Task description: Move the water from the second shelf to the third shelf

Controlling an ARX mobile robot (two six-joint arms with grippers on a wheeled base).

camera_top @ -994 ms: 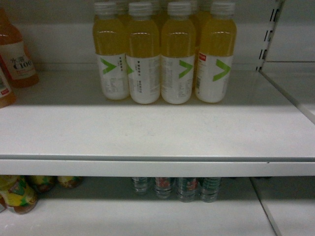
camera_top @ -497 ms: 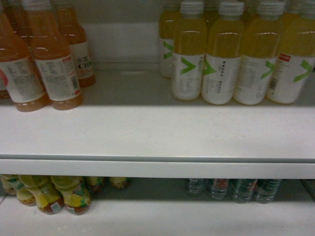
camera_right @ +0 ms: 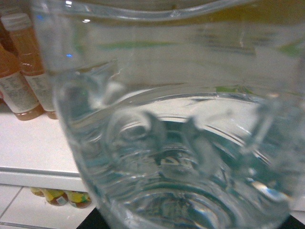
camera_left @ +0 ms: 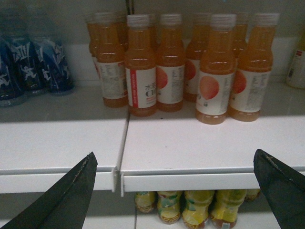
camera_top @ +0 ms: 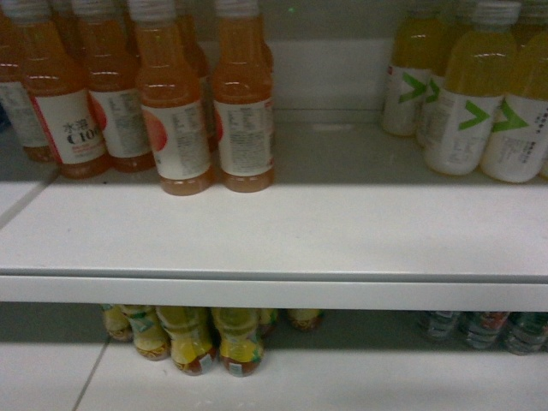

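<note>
Head view: white shelf [camera_top: 282, 227] across the middle, front lip running 9 to 3 o'clock. Orange drink bottles [camera_top: 175, 103] at 10–11 o'clock on the shelf, upright, white labels, packed touching. Yellow drink bottles [camera_top: 467, 94] at 1–2 o'clock, upright, green chevron labels, well apart from the orange group, bare shelf between. Lower shelf [camera_top: 342, 385] visible under the lip: yellow-labelled bottles [camera_top: 210, 338] at 7 o'clock, small clear water bottles [camera_top: 488, 330] at 4–5 o'clock, only their lower parts showing, labels too dim to read. No arm or gripper in this view.

Left wrist view: left gripper [camera_left: 176, 191] wide apart, dark fingers [camera_left: 71, 195] at 7 and 5 o'clock of frame, holding nothing. Orange drink bottles [camera_left: 181, 67] at 12 o'clock on the shelf [camera_left: 200, 148], blue-labelled bottles [camera_left: 33, 64] at 10 o'clock on the neighbouring shelf panel. Yellow-labelled bottles [camera_left: 190, 212] at 6 o'clock below.

Right wrist view: water [camera_right: 171, 124] bottle fills nearly the whole frame, clear ribbed plastic right against the camera, blurred, green smear at 1 o'clock. Right gripper mostly hidden behind the bottle, only dark fingertips showing at the bottom edge on both sides; clamped or not, cannot tell. Orange drink bottles [camera_right: 21, 71] at 9 o'clock, shelf [camera_right: 33, 143] edge under them, yellow-labelled bottles [camera_right: 59, 196] at 7 o'clock.
</note>
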